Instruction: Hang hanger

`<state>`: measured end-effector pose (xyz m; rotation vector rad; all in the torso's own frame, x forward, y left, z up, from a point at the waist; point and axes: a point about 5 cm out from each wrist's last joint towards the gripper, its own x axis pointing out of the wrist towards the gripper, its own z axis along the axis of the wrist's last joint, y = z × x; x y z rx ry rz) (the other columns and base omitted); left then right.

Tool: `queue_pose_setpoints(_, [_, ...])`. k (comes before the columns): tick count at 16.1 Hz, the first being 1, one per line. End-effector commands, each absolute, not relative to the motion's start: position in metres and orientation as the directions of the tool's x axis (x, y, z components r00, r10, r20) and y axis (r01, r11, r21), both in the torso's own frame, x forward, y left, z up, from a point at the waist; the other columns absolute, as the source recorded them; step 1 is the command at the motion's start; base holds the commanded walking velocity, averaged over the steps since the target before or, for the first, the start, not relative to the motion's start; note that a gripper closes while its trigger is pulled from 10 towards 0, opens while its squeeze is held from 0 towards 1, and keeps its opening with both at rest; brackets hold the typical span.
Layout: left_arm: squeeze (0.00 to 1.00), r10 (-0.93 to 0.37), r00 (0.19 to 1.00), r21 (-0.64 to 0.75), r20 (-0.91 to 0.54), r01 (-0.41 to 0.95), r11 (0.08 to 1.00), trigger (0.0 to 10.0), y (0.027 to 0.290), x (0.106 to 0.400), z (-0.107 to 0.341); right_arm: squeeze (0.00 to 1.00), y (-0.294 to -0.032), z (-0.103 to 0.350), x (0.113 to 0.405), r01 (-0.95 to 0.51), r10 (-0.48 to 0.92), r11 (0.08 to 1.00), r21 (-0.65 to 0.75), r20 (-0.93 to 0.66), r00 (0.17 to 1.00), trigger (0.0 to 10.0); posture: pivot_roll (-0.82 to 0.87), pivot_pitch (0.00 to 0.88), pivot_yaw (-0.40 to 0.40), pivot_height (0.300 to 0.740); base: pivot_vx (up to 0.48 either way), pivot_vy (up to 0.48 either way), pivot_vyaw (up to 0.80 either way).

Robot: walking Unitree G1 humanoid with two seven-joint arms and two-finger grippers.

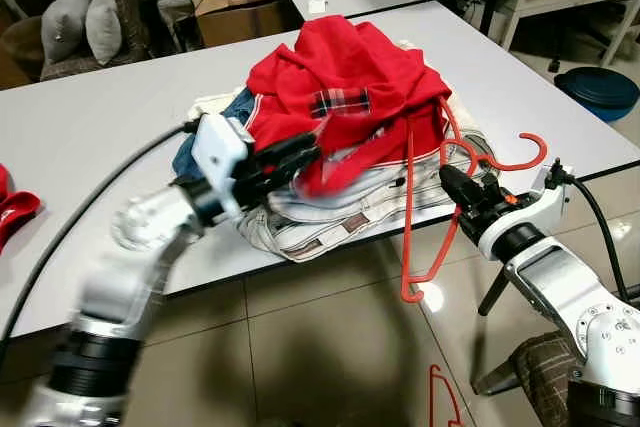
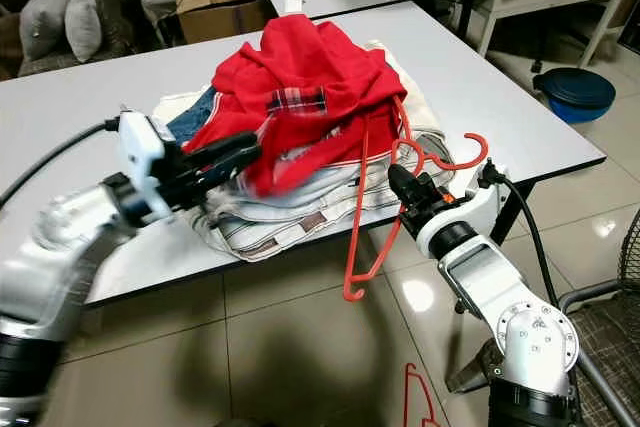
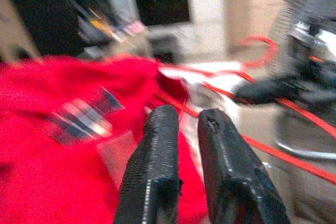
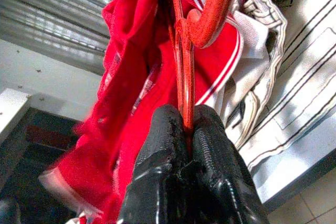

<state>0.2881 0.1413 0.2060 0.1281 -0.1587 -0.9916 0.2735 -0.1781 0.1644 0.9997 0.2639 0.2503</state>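
The right gripper [image 4: 186,145] has its ribbed black jaws pinched tight on the thin wire of a red hanger [image 1: 437,209], whose curved hook rises just beyond them. The hanger's frame dangles over the white table [image 1: 90,117] edge from a heap of clothes topped by a soft red hoodie [image 1: 345,82]. The left gripper [image 1: 298,155], jaws slightly parted and holding nothing, points into the hoodie's folds.
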Motion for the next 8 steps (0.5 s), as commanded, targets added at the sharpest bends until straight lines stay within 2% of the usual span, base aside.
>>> queue_pose_setpoints(1, [1.00, -0.854, 0.517, 0.138, 0.056, 0.843, 0.520, 10.0, 0.143, 0.288, 0.212, 0.00, -0.172, 0.170, 0.274, -0.117, 0.350, 0.532, 0.838, -0.092, 0.932, 10.0, 0.03, 0.023, 0.115, 0.740, 0.000, 0.000, 0.00])
queue_pose_setpoints(5, [1.00, -0.764, 0.644, 0.058, 0.021, 0.763, 0.644, 10.0, 0.128, 0.311, 0.215, 0.00, -0.169, 0.170, 0.277, -0.133, 0.362, 0.553, 0.823, -0.093, 0.927, 10.0, 0.03, 0.010, 0.110, 0.740, 0.000, 0.000, 0.00])
queue_pose_setpoints(6, [1.00, -0.773, 0.635, 0.122, -0.002, 0.767, 0.630, 10.0, 0.098, 0.320, 0.219, 0.00, -0.166, 0.171, 0.278, -0.147, 0.373, 0.569, 0.809, -0.095, 0.923, 10.0, 0.02, 0.000, 0.107, 0.740, 0.000, 0.000, 0.00])
queue_pose_setpoints(8, [1.00, -0.768, 0.640, 0.285, -0.036, 0.743, 0.606, 10.0, 0.081, 0.331, 0.213, 0.00, -0.166, 0.172, 0.278, -0.153, 0.376, 0.574, 0.804, -0.092, 0.922, 10.0, 0.01, 0.000, 0.106, 0.740, 0.000, 0.000, 0.00])
